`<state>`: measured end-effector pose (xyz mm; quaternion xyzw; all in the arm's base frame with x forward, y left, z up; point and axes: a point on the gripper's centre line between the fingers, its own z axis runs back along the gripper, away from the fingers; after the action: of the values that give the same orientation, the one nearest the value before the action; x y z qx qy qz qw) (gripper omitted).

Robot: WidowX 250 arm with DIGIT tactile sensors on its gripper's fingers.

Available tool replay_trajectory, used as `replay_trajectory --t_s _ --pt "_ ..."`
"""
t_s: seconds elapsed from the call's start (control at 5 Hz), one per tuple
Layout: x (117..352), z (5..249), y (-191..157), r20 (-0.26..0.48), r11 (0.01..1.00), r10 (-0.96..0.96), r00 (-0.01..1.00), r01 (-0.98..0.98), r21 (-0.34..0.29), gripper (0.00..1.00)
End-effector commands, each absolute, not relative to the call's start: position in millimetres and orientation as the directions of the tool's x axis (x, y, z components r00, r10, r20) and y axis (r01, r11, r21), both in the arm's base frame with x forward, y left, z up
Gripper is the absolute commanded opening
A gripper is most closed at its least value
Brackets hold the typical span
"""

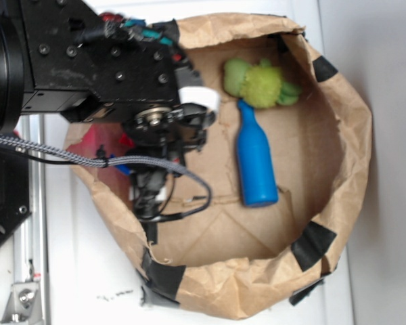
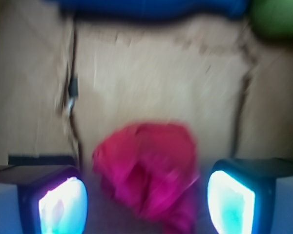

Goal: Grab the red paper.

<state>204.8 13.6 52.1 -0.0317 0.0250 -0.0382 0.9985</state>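
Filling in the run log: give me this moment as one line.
gripper: open, fingers either side of red paper | grasp: not closed | blue bottle: untouched, lying in bag

The black arm (image 1: 88, 61) reaches in from the upper left of the exterior frame, its gripper (image 2: 146, 195) spread apart at the wrist frame's bottom corners.

Exterior view: the paper bag (image 1: 338, 135) lies open on the table (image 1: 386, 68), holding the bottle (image 1: 256, 162) with the plush toy (image 1: 260, 82) just beyond its neck. The arm (image 1: 108, 61) overhangs the bag's left side. Wrist view: the red paper (image 2: 146, 170) lies on the bag floor between the two fingers (image 2: 63, 204), apart from the bottle (image 2: 151, 9).
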Motion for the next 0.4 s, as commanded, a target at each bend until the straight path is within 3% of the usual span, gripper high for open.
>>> replay_trajectory --t_s 0.0,0.2 --pt "211.6 56.0 16.6 0.009 0.997 -0.051 0.999 0.052 -0.064 1.00" --pt "215.2 42.7 22.7 0.015 0.996 -0.058 0.998 0.059 -0.059 1.00"
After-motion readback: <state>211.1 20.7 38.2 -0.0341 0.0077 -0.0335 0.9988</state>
